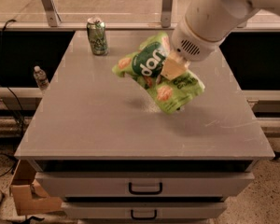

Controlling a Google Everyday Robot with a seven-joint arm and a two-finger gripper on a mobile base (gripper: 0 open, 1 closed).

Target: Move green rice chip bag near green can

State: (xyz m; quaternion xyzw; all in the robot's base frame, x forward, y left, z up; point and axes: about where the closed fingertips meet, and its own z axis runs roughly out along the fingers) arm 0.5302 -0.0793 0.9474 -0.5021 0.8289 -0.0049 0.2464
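The green rice chip bag (154, 73) is light green with a dark round logo and chip pictures. It hangs in the air above the middle of the grey table (93, 120), tilted. My gripper (172, 68) is shut on the bag's right middle part, with the white arm reaching in from the upper right. The green can (97, 36) stands upright at the table's far left, apart from the bag by about a can's height.
A plastic bottle (40, 77) stands on a ledge left of the table. Metal window posts (47, 4) rise behind the table. Drawers (144, 185) sit under the tabletop. A cardboard box (30, 195) lies on the floor at lower left.
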